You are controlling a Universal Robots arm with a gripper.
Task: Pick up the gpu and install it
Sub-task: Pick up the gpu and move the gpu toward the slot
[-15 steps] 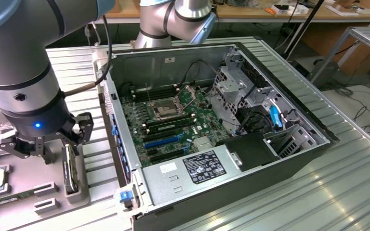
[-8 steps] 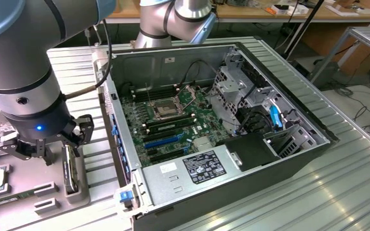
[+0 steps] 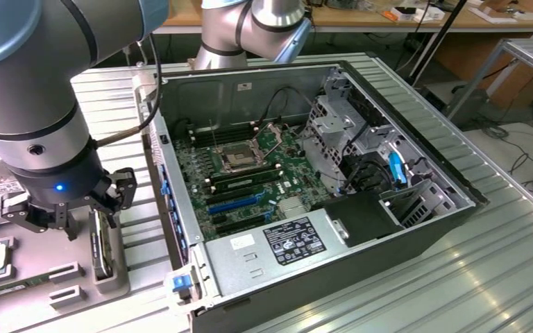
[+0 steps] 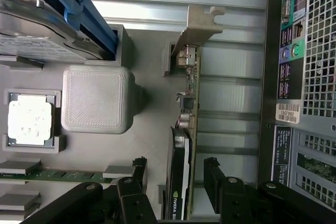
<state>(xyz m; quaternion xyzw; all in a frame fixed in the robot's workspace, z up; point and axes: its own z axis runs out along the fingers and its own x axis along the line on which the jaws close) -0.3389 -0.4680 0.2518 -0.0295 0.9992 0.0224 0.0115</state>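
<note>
In the exterior view, a black-and-white label is seen on the power supply inside the open computer case, but its print cannot be read. The gpu is stood on edge in a slot of the grey tray, to the exterior view's left of the case, and is shown as a thin dark blade. The gripper is held just above it.

In the wrist view, "NVIDI" is read on the card's black cooler, the word being cut off at the frame edge. A barcode sticker on the case back is marked with a string beginning "18SF"; the rest is hard to make out. The gpu is seen edge-on: a dark green board, small components and a silver bracket at the far end. The gripper is spread wide, with one finger on each side of the card and a gap at both. Nothing is gripped. The card's near end is cut off by the frame.
</note>
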